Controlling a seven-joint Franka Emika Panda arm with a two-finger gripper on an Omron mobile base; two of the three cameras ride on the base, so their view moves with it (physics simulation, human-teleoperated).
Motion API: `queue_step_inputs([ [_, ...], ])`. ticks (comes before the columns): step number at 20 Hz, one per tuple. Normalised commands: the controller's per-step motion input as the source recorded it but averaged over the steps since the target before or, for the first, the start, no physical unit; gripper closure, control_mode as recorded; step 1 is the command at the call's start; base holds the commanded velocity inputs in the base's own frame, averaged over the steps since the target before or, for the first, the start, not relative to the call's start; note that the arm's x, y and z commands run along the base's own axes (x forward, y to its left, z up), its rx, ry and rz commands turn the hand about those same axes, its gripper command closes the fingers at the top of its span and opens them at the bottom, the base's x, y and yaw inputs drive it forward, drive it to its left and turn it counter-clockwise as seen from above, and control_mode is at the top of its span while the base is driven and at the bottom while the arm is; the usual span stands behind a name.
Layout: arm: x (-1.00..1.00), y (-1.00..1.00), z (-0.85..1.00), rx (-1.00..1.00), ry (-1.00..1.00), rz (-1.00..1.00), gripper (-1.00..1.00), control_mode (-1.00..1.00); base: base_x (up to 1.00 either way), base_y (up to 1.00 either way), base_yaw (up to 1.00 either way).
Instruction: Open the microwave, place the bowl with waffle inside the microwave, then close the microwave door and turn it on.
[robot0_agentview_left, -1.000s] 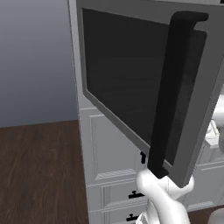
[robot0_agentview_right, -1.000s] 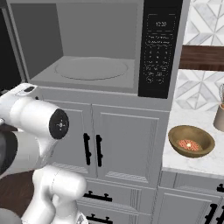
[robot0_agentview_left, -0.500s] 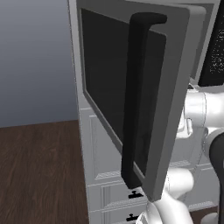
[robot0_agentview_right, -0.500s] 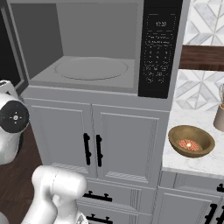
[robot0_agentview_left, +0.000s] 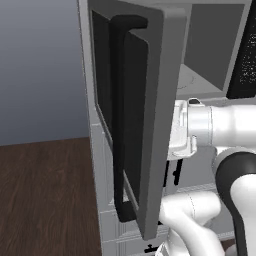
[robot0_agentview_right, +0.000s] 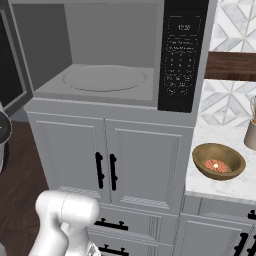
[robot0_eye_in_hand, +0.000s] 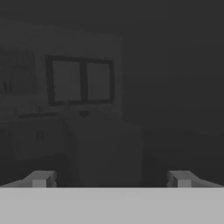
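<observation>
The microwave (robot0_agentview_right: 115, 55) stands open, its grey cavity and round turntable (robot0_agentview_right: 105, 78) bare, the black control panel (robot0_agentview_right: 182, 55) on its right. The microwave door (robot0_agentview_left: 155, 115) is swung far out and stands almost edge-on in the left base view, its long black handle (robot0_agentview_left: 122, 120) facing left. My hand sits just behind the door's inner face. The gripper (robot0_eye_in_hand: 111, 180) is open, fingertips (robot0_eye_in_hand: 41, 178) wide apart with nothing between them, looking through the dark window. The tan bowl (robot0_agentview_right: 218, 161) with the waffle in it rests on the counter, right of the microwave.
Grey cabinet doors with black handles (robot0_agentview_right: 106, 171) stand under the microwave, with drawers below. A tan container (robot0_agentview_right: 251, 134) stands at the counter's far right edge. Dark wood floor (robot0_agentview_left: 45, 195) lies left of the cabinets.
The door has swung further open, from facing the left camera to almost edge-on. My arm has followed it leftward, leaving the right base view's middle.
</observation>
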Motion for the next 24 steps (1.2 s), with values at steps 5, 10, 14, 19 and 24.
queue_step_inputs([
  [5, 0.06, 0.41, 0.0, 0.0, 0.06, 0.0, -1.0, -1.0, 0.0, 0.0, 0.0],
  [10, 0.04, 0.13, 0.0, 0.01, 0.02, 0.01, -1.0, -1.0, 0.0, 0.0, 0.0],
  [14, -0.1, -0.62, 0.0, -0.01, 0.03, -0.08, -1.0, -1.0, 0.0, 0.0, 0.0],
  [19, -0.02, -1.0, 0.05, 0.0, 0.4, -0.42, -1.0, -1.0, 0.0, 0.0, 0.0],
  [24, 0.0, -1.0, 0.0, 0.0, 0.39, -0.52, -1.0, -1.0, 0.0, 0.0, 0.0],
])
